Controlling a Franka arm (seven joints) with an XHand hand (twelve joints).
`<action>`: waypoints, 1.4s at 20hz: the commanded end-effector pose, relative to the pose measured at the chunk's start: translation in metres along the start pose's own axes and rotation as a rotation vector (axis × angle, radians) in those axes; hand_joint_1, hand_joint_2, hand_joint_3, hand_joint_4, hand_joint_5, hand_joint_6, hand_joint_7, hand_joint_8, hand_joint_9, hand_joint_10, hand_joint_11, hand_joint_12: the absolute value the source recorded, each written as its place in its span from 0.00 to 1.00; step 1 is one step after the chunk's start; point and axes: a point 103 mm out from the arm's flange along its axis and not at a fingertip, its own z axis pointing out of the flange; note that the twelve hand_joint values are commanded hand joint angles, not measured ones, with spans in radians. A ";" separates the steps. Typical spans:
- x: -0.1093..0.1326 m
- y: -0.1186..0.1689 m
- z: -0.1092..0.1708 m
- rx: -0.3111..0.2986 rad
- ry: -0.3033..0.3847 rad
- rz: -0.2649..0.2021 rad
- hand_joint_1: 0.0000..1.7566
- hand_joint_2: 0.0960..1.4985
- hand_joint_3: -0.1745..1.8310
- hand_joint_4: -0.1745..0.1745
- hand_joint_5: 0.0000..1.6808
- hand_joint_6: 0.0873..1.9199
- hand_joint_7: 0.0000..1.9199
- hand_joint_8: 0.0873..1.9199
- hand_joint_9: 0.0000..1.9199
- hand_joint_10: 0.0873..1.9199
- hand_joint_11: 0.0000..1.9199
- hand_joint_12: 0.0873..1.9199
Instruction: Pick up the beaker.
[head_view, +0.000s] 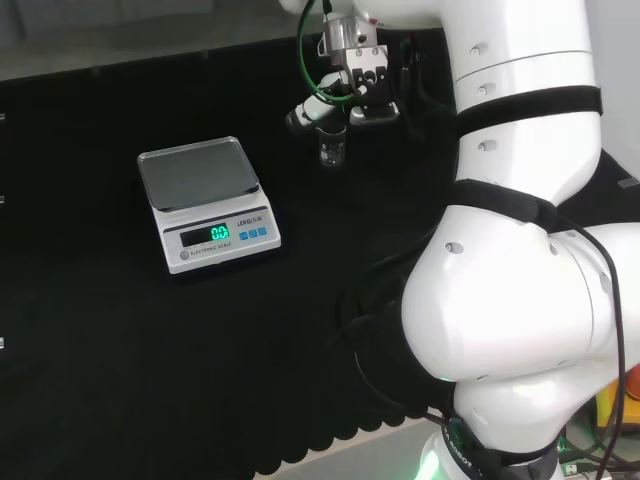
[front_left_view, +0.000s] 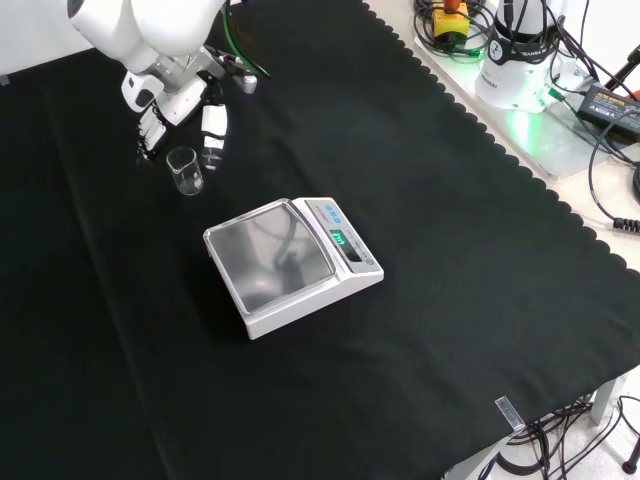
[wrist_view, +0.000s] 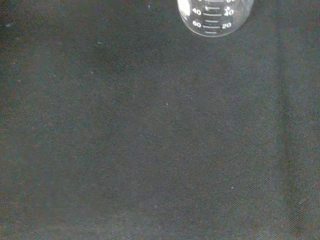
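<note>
Counter (front_left_view: 450, 250) under black cloth with a scalloped edge. On it: a white digital scale with a grey steel pan (front_left_view: 290, 262) mid-cloth, and a small clear glass beaker (front_left_view: 185, 170), upright, near the scale, apart from it.

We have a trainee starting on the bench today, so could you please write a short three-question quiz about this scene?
1. True or false: the beaker stands on the pan of the scale.
2. In the front view, where is the hand relative to the beaker? A: just above it in the picture, close by. B: at the far right, by the cables. C: below the scale.
3. Fill in: in the head view, the scale lies to the ___ of the beaker.

Key:
1. False: it stands upright on the black cloth, apart from the scale.
2. A.
3. Left.
</note>
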 end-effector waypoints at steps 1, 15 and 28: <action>-0.014 0.010 0.010 0.031 0.002 0.015 0.12 0.59 0.13 0.03 0.06 0.00 0.00 0.12 0.00 0.24 0.03 0.75; -0.033 0.019 0.022 0.060 -0.021 0.046 0.27 0.60 0.13 0.04 0.07 0.00 0.00 0.15 0.00 0.26 0.04 0.75; -0.021 0.024 0.025 -0.107 -0.099 0.098 0.41 0.57 0.19 0.06 0.32 0.00 0.33 0.33 0.48 0.26 0.42 0.58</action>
